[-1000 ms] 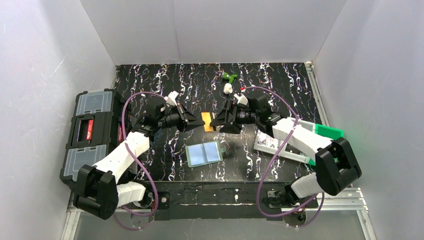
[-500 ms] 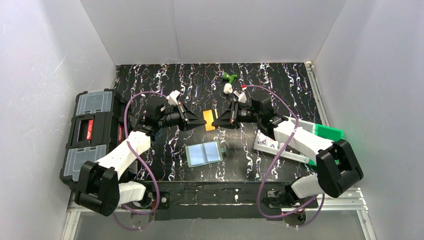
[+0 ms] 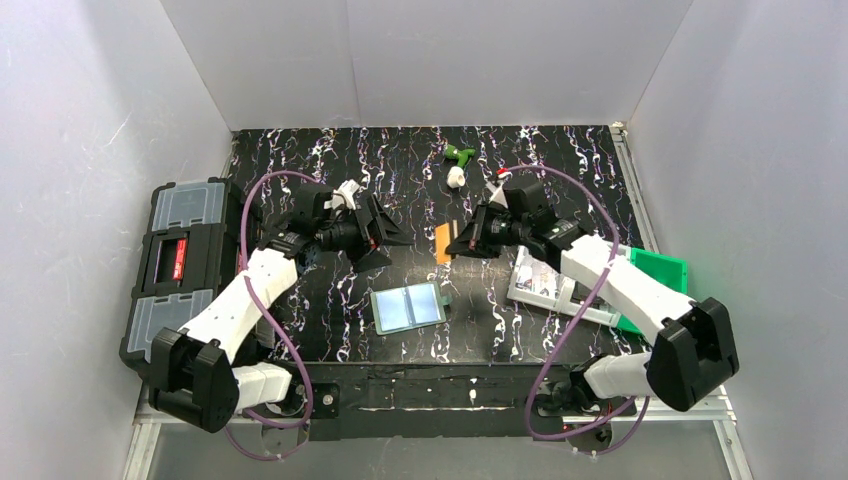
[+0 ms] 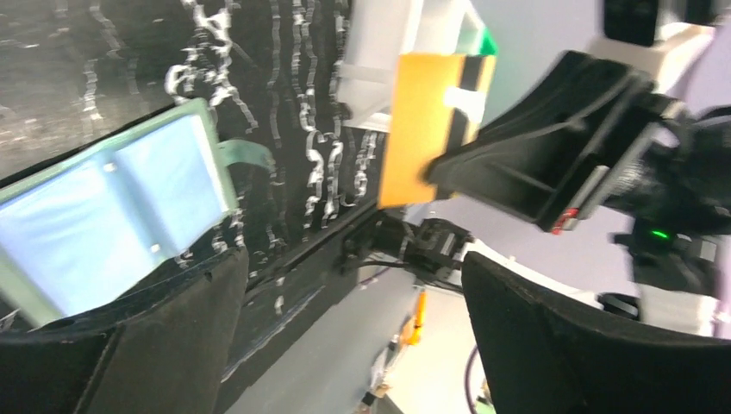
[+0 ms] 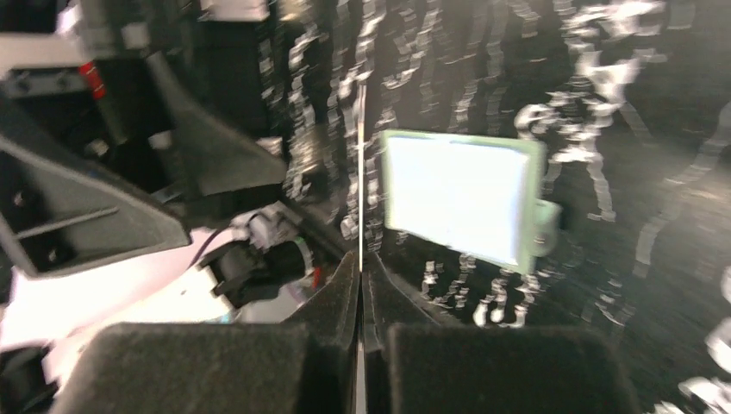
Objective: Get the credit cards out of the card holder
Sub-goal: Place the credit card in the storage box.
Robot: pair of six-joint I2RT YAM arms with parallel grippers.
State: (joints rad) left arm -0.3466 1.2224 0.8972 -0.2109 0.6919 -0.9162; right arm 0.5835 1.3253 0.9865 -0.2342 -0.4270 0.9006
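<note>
Top external view: handover step looks done, since the right gripper [image 3: 452, 248] now pinches the flat orange plastic credit card [image 3: 442, 241] mid-frame above the black marbled bench [image 3: 560, 170], the left gripper [image 3: 393, 245], which held it 1 s ago, is spread & backed off, the grey-green soft folding card holder [image 3: 408, 307] lies open lower-centre, and next prob. lay card down clear of holder.

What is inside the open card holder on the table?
The card holder lies open, showing two pale blue-grey panels side by side. Whether cards sit in them cannot be told. One orange card is outside, in the right gripper.
</note>
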